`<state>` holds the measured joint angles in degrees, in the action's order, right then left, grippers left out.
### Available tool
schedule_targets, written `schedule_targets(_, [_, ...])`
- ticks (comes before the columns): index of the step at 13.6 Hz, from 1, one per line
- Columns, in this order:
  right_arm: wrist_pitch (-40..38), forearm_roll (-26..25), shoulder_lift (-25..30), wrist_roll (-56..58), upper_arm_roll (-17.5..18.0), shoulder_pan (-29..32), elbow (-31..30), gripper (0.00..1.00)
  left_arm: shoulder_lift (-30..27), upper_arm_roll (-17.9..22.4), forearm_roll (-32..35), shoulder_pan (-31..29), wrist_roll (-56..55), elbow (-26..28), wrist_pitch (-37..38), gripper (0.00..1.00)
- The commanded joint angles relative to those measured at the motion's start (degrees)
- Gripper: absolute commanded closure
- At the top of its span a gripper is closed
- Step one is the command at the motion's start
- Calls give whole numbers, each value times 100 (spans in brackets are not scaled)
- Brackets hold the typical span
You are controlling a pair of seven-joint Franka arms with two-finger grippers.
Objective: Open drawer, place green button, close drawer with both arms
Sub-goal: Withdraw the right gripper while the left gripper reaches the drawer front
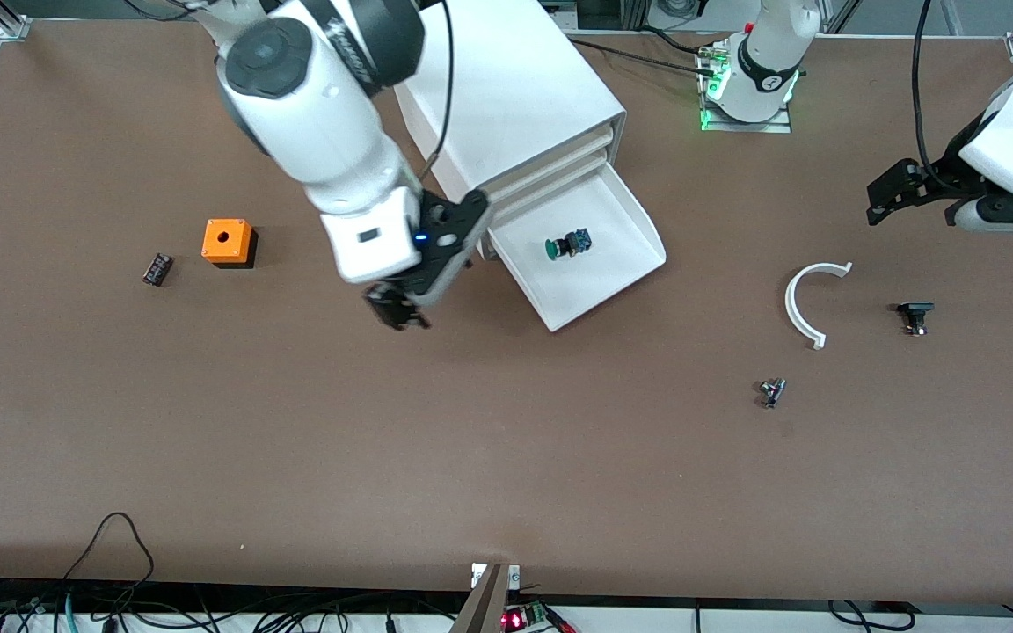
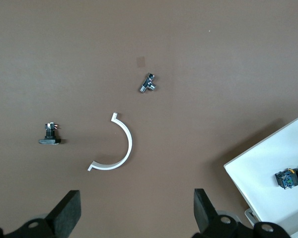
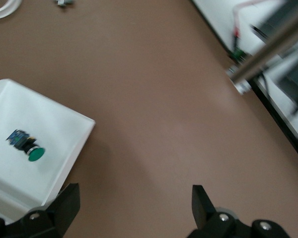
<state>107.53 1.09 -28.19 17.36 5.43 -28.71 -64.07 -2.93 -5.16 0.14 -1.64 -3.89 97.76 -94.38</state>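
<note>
Here the wide, shallow white plastic drawer, lowest of four in the big white box cabinet, stands pulled out over the brown table. The tiny push button with a round green cap and dark blue-black body lies on its side on the drawer floor, near the middle; it also shows in the left wrist view and the right wrist view.

The right arm's black two-finger gripper hangs over bare table just beside the drawer's corner toward the right arm's end, fingers spread and empty. The left arm's black gripper waits over the table toward the left arm's end, its fingers likewise apart and holding nothing.

Other parts lie on the table: an orange cube with a hole, a small dark cylindrical part, a white plastic half-ring, a small black button part and a small metallic fitting.
</note>
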Motion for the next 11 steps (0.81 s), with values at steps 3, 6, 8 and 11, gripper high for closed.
schedule_targets(3, [-195, -250, 1113, -3347, 45, 883, -1687, 0, 116, -55, 83, 6, 30, 217, 26, 0])
schedule_targets(6, [-969, -399, 1201, -3828, -120, 1279, -1653, 0, 380, -135, -145, 24, -276, 357, -473, 0])
schedule_targets(8, [-1207, -373, 1254, -3828, -392, 1516, -1653, 0, 599, -231, -163, 102, -777, 725, -1132, 0])
schedule_targets(11, [-1252, -373, 1351, -3776, -491, 2113, -1679, 0, 1038, -442, -242, 330, -1962, 1577, -2729, 0])
